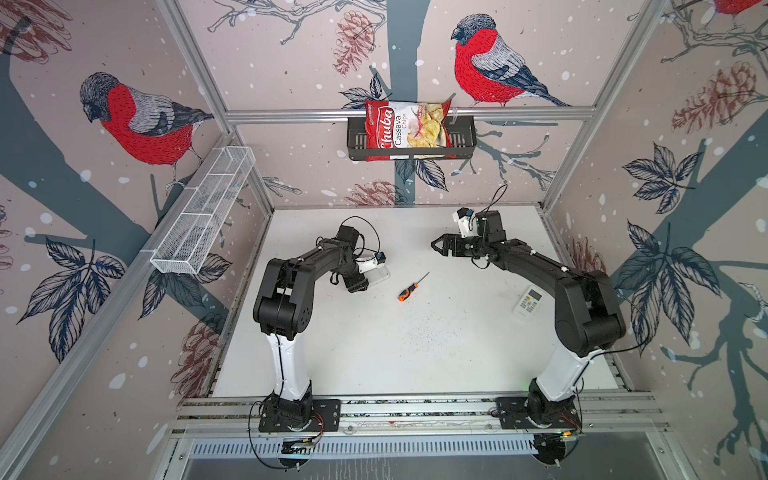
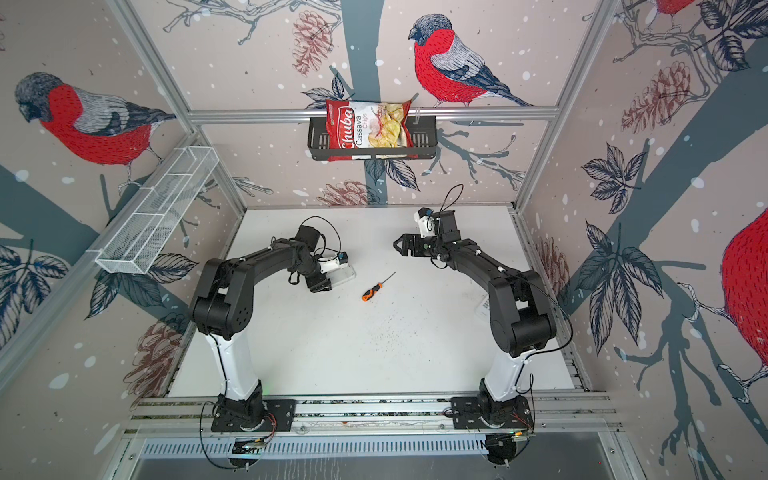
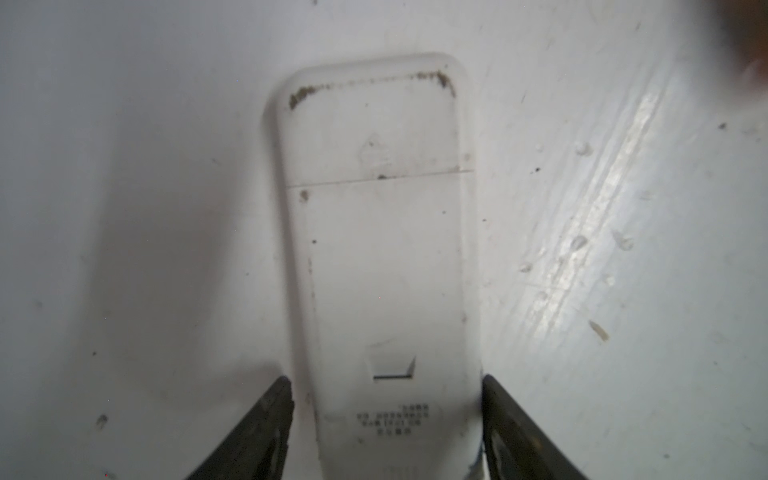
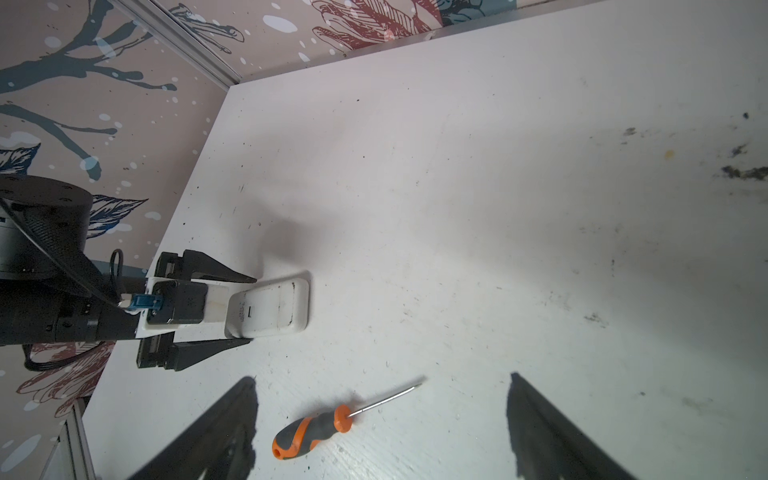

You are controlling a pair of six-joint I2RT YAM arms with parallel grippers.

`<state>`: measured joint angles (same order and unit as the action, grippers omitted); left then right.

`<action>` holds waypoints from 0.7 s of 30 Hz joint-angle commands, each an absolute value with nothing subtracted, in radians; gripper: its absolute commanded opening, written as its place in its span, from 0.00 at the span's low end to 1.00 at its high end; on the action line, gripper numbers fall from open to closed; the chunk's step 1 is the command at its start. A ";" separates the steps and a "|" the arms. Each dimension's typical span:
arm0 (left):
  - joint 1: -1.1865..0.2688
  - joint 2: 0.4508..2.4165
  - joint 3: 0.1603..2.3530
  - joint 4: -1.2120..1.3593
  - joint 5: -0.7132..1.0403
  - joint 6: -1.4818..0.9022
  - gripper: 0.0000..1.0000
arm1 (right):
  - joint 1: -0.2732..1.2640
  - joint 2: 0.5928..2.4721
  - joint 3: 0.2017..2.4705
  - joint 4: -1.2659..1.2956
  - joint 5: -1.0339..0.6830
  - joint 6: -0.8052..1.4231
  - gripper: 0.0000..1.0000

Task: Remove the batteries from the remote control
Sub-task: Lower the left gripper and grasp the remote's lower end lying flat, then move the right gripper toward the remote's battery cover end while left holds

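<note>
The white remote control (image 3: 382,270) lies face down on the table, its back cover closed with a seam across it. The batteries are hidden. My left gripper (image 3: 386,378) is closing on the remote's near end, one finger beside each long side. The right wrist view shows the same fingers either side of the remote control (image 4: 274,307). In both top views the left gripper (image 1: 374,279) (image 2: 338,277) sits low at centre left. My right gripper (image 1: 436,245) (image 4: 382,378) hangs open above the table at the back right, holding nothing.
An orange-and-black screwdriver (image 1: 411,289) (image 4: 311,430) lies mid-table, right of the face-down remote. A second white remote (image 1: 527,302), buttons up, lies partly under the right arm. A chips bag (image 1: 409,126) fills the black wall basket. A white wire basket (image 1: 203,212) hangs on the left wall.
</note>
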<state>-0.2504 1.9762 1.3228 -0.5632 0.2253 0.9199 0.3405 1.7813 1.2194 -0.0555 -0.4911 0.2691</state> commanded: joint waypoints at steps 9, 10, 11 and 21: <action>-0.251 1.965 1.289 -0.580 0.224 0.930 0.41 | 0.339 1.791 1.223 -0.028 -0.503 0.281 0.93; -0.250 1.954 1.283 -0.577 0.221 0.934 0.37 | 0.339 1.791 1.224 -0.026 -0.503 0.282 0.93; -0.250 1.941 1.277 -0.574 0.221 0.937 0.35 | 0.338 1.792 1.223 -0.025 -0.505 0.282 0.93; -0.276 1.856 1.303 -0.604 0.303 0.928 0.30 | 0.342 1.831 1.227 -0.004 -0.597 0.328 0.85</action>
